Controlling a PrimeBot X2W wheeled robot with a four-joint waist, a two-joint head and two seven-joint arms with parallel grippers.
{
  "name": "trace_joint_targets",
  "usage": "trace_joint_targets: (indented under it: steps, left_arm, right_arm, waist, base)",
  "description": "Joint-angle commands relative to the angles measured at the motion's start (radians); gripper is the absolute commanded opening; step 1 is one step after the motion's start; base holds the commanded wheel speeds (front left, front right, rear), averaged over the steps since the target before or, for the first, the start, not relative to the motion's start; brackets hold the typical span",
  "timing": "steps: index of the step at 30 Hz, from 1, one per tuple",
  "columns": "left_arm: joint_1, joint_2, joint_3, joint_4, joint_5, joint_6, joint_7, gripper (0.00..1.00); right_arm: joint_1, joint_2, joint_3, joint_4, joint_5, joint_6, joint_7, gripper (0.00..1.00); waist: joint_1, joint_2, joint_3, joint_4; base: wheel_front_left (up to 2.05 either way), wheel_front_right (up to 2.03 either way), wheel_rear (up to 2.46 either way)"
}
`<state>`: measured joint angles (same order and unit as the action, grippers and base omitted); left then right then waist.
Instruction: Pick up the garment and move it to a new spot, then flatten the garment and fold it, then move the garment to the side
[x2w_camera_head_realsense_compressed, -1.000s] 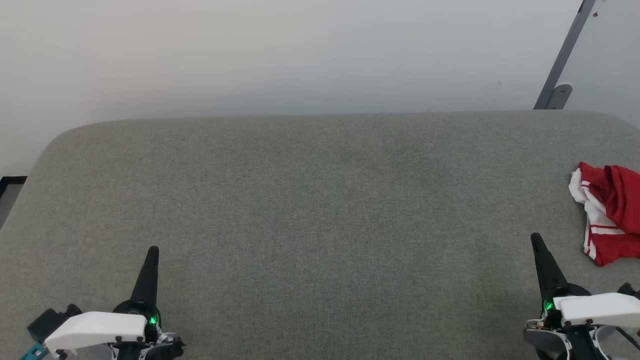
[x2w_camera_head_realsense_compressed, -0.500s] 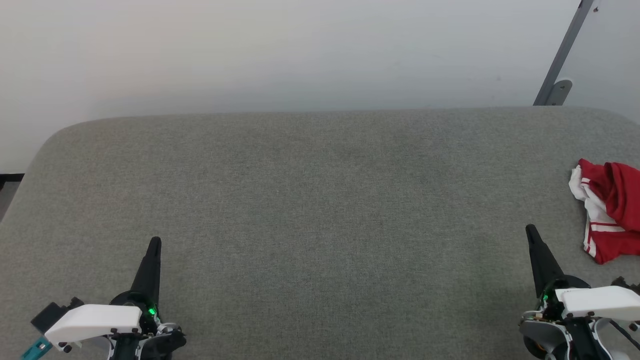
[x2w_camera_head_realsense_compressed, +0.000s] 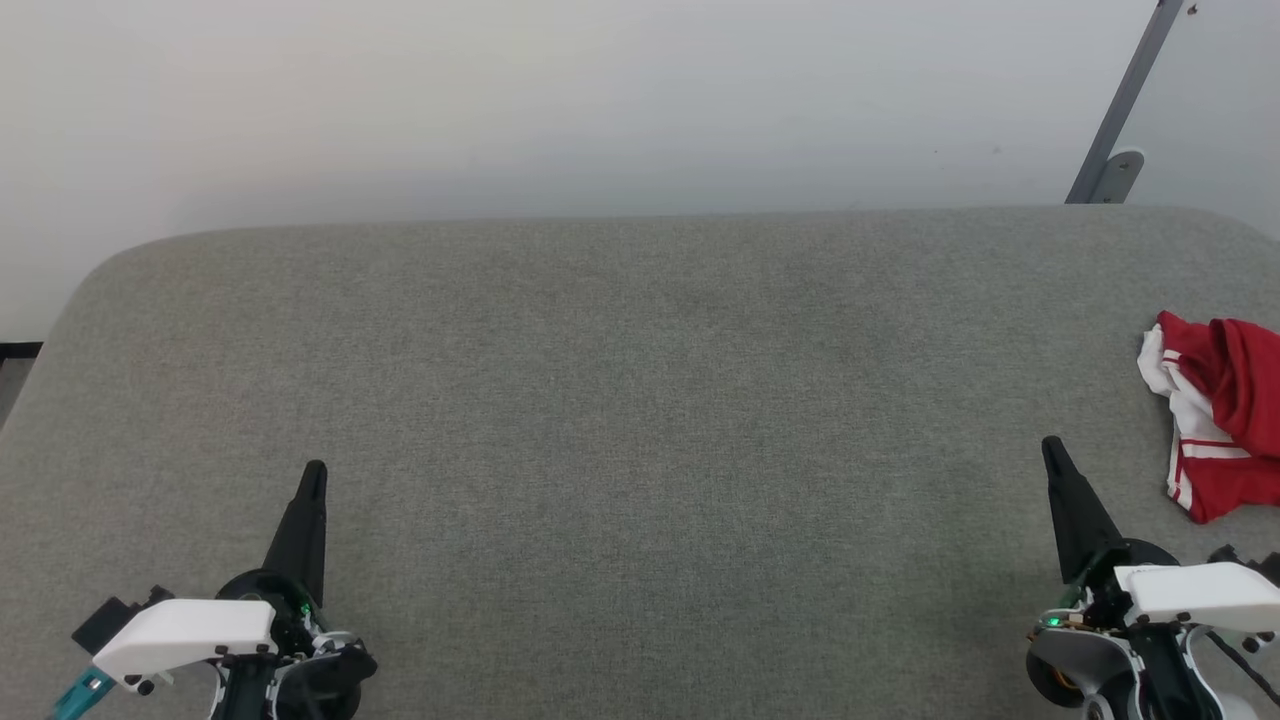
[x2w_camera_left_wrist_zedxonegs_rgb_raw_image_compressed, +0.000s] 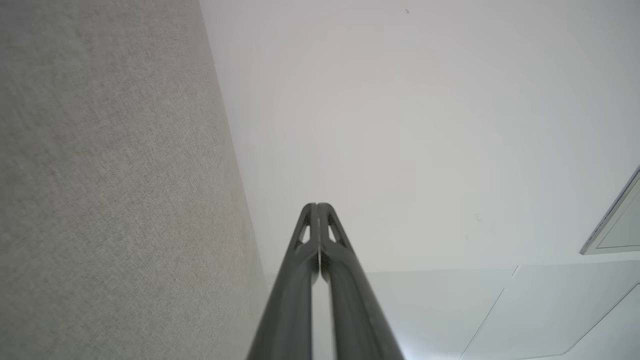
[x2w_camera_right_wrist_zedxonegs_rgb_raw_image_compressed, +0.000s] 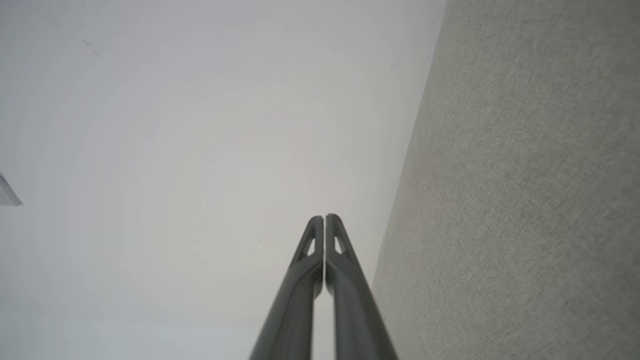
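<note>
As the head camera and both end effectors only moved slightly, task state unchanged: crumpled red-and-white jersey T-shirt (x2w_camera_head_realsense_compressed: 1215, 430) at 3 o'clock on grey fabric desk (x2w_camera_head_realsense_compressed: 640, 400); dark two-finger left end effector (x2w_camera_head_realsense_compressed: 314, 470), 7 o'clock, and right end effector (x2w_camera_head_realsense_compressed: 1049, 445), 5 o'clock, both pinched together, empty

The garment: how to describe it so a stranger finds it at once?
Start from the wide grey fabric surface below the white wall. At its right side in the head view, beyond the right gripper, lies the garment: a crumpled red heap with white, red-striped parts, the only red thing there.
</note>
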<state>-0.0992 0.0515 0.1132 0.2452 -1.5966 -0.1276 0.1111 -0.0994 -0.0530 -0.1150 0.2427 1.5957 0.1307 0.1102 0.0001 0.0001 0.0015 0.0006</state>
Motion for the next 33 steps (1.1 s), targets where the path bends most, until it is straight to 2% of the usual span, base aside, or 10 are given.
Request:
trace_joint_targets:
  steps: [1, 33]
  left_arm:
    - [-0.017, -0.002, 0.003, 0.0, -0.012, -0.006, 0.006, 0.0]
    - [-0.017, -0.001, 0.003, 0.0, -0.017, -0.006, 0.006, 0.0]
  right_arm:
    - [-0.016, 0.005, 0.001, 0.004, 0.016, 0.0, 0.007, 0.0]
    - [-0.013, 0.005, 0.001, 0.004, 0.019, 0.0, 0.007, 0.0]
  waist:
    - [-0.0001, -0.0001, 0.001, 0.0]
    - [-0.0001, -0.0001, 0.002, -0.001]
  base:
    - [0.0, 0.0, 0.0]
    - [0.0, 0.0, 0.0]
